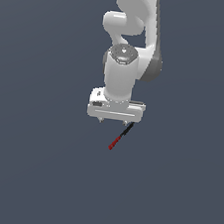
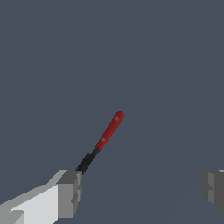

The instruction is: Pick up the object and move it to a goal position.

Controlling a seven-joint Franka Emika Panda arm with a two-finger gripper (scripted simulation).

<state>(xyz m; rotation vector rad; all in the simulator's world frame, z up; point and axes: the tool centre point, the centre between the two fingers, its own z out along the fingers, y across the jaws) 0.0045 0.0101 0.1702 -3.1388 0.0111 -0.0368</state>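
The object is a thin stick (image 1: 116,140), red along about half of its visible length and black along the rest. In the exterior view it slants down from just under the gripper's finger on that view's right. My gripper (image 1: 116,120) points down and is open, its two fingers far apart and nothing between them. In the wrist view the stick (image 2: 109,130) runs away from one finger (image 2: 69,192), with its black end next to that finger and outside the gap. The other finger (image 2: 214,189) is far off at the frame's edge. I cannot tell whether the black end touches the finger.
A plain dark grey surface (image 1: 31,173) fills both views. Nothing else stands on it. The white arm (image 1: 121,75) rises behind the gripper in the exterior view.
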